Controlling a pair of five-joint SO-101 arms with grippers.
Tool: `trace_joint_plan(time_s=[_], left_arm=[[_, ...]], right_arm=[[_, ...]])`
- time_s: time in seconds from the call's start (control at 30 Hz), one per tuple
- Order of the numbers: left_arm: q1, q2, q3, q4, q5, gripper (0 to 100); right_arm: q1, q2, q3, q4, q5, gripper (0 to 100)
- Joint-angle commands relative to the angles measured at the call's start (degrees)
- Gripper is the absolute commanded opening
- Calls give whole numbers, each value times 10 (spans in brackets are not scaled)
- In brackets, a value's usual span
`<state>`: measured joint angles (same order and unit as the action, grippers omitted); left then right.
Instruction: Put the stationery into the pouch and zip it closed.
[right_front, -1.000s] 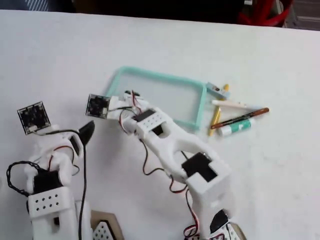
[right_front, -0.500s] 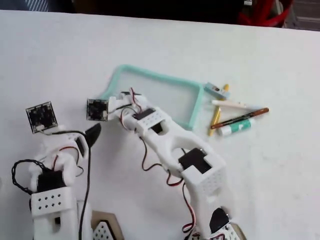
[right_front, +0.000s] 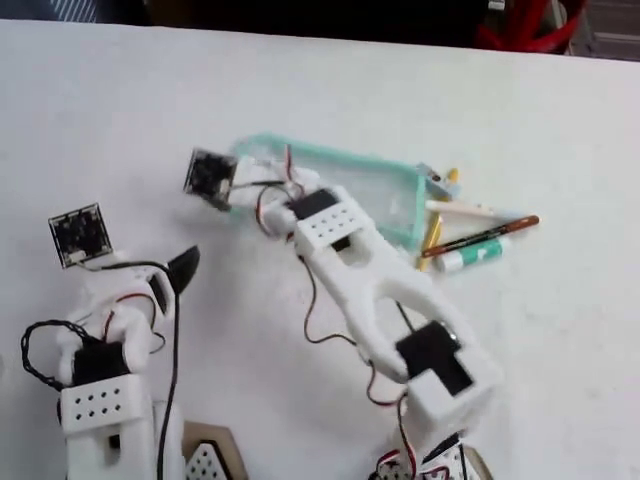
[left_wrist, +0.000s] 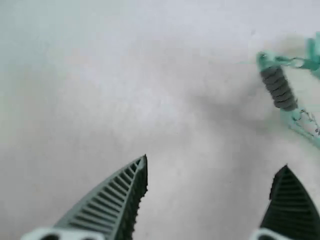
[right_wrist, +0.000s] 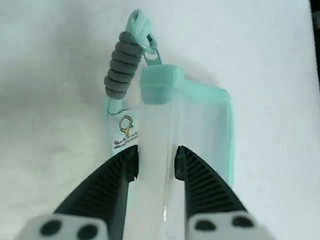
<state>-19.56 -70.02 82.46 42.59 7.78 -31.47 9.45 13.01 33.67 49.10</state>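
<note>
At frame centre the right gripper (right_wrist: 155, 161) is clamped on the left end of the pouch (right_front: 385, 195), whose long axis runs rightward to the stationery (right_front: 475, 235) just beside its far end; the left gripper (left_wrist: 215, 164) gapes, lower left.

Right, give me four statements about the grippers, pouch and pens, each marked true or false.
1. The right gripper is shut on the pouch. True.
2. The left gripper is shut. False: it is open above the bare table.
3. The pens are inside the pouch. False: they lie on the table beside it.
4. A grey cord is attached at the pouch's zip pull. True.
</note>
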Motion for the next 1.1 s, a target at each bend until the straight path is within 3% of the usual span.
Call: trace_joint_plan(time_s=[0.0, 0.37, 0.53, 0.63, 0.8, 0.97, 1.07], left_arm=[[-4, -11, -5, -12, -1, 369], [-8, -11, -13, -25, -5, 373], [-79, -11, -13, -96, -5, 373], [-83, -11, -15, -106, -5, 373], [-79, -11, -82, -111, -3, 373], [-31, -11, -164, -163, -1, 369], [0, -11, -201, -132, -1, 369]], right_arm=[[13, -122, -7, 74, -43, 19], [-36, -422, -11, 258, -83, 19], [-36, -571, -11, 314, -83, 19], [-43, -641, -11, 346, -83, 19], [-103, -732, -11, 405, -83, 19], [-190, -771, -11, 441, -83, 19], [-196, -773, -29, 469, -83, 19]])
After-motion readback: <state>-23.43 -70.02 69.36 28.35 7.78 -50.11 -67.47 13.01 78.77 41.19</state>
